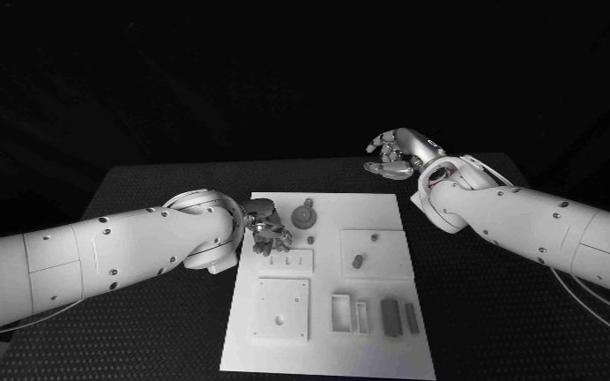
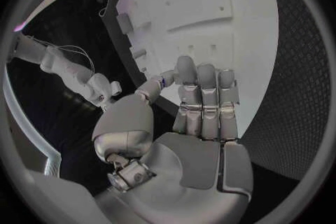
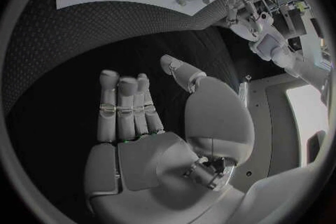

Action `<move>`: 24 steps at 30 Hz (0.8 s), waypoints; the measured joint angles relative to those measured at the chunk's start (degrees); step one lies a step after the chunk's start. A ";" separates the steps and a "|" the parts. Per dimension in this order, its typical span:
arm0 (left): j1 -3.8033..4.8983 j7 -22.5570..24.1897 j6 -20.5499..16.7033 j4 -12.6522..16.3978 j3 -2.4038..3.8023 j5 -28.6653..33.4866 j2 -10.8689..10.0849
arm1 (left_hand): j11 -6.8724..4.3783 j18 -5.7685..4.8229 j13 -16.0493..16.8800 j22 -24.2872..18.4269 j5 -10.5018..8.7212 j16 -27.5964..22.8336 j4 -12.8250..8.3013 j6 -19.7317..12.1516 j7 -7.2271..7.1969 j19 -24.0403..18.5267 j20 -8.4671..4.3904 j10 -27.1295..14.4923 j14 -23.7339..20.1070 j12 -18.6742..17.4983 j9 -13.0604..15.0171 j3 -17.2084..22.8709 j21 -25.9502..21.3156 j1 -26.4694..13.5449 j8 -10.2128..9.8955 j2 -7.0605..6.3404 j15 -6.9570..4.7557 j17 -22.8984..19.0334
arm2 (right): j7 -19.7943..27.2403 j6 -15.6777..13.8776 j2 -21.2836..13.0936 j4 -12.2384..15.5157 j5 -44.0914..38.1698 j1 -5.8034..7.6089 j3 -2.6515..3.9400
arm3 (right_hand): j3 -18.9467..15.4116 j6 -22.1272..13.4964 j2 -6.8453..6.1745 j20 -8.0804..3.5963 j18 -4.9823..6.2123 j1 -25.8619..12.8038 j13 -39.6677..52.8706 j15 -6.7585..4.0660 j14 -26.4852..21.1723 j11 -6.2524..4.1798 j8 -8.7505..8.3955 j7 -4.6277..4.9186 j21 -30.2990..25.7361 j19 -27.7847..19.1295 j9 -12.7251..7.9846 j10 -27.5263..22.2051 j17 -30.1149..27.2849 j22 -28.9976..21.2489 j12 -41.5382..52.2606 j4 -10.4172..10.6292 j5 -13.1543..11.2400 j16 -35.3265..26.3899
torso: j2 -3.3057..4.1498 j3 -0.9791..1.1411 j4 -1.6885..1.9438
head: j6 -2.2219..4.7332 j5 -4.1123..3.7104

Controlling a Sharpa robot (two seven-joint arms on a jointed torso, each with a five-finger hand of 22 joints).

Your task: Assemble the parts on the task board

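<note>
The white task board (image 1: 382,350) lies in the middle of the black table. My left hand (image 1: 267,229) hangs over its left edge, fingers pointing down, beside a round grey part (image 1: 305,215). In the left wrist view the fingers (image 2: 206,101) are straight and close together, and the thumb, with a small blue spot on it, has its tip by the nearest finger. My right hand (image 1: 394,153) is raised over the bare table beyond the board's far right corner. There its fingers (image 3: 126,109) are stretched out, the thumb stands apart, and nothing is in it.
On the board are a raised square plate (image 1: 377,253) with two small pegs, a square plate with a hole (image 1: 281,308), a slotted holder (image 1: 343,312) and two grey bars (image 1: 399,317). Black table (image 1: 509,328) surrounds the board.
</note>
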 measured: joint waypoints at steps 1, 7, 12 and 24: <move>-0.10 -0.23 -0.07 0.22 0.00 -0.95 0.03 | 0.00 0.00 0.00 0.00 0.00 0.00 0.00 0.04 0.03 -0.02 -0.02 0.00 0.00 0.00 0.00 0.00 0.00 0.00 0.00 0.00 0.00 -0.01 | 0.12 0.00 0.10 0.00 0.31 0.01 0.00 | 0.00 -0.03 0.00 0.27 0.05 0.00 -0.54 0.17 -0.61 0.09 0.00 0.02 -0.46 -0.58 -0.05 -0.32 -0.29 0.00 -0.43 0.00 0.00 -0.45 | 0.00 0.00 0.00 | -0.19 0.03; -0.74 -1.24 -0.47 0.91 0.00 -4.17 0.07 | 0.00 0.00 0.12 0.00 0.00 0.03 -0.01 0.26 0.15 -0.23 -0.22 0.00 0.01 0.29 0.34 0.01 0.41 0.01 -0.18 0.01 0.00 -0.08 | 0.89 0.14 0.48 0.03 2.53 0.02 0.00 | -0.01 -0.99 0.20 2.46 0.80 0.20 -5.07 1.23 -5.56 0.91 0.00 0.58 -4.09 -5.59 -0.11 -3.59 -2.94 -0.20 -3.91 -0.02 0.00 -3.72 | 0.00 -0.04 -0.03 | -0.70 0.14; -1.50 -1.72 -1.08 0.96 0.00 -5.60 0.21 | -0.01 0.01 0.35 -0.01 -0.01 0.56 -0.01 0.41 0.29 -0.23 -0.22 0.01 0.12 0.75 0.59 0.01 1.04 0.01 -0.22 0.01 0.11 -0.14 | 1.72 0.37 0.53 0.23 5.54 0.02 0.00 | -0.07 -2.06 0.23 4.96 1.31 0.22 -12.46 3.30 -9.91 2.27 0.00 1.46 -9.99 -10.48 -0.11 -6.38 -7.79 -1.82 -8.77 -0.74 0.00 -8.98 | 0.07 -0.03 -0.09 | -0.92 0.05; -2.86 -1.86 -2.83 -0.20 0.05 -7.25 0.86 | -0.45 0.00 1.01 -0.02 -0.22 1.55 0.32 0.98 0.25 -0.10 -0.09 0.45 0.83 1.84 1.65 0.32 2.19 0.22 -0.90 -0.22 -0.21 -0.19 | 2.61 0.79 0.50 0.76 8.59 0.02 0.00 | -0.30 -2.62 0.45 6.07 1.61 0.45 -17.25 4.46 -11.43 2.65 0.35 2.02 -12.76 -11.99 -0.10 -7.36 -9.83 -1.98 -9.28 -0.97 0.23 -10.46 | 0.14 0.00 -0.15 | -1.22 -0.07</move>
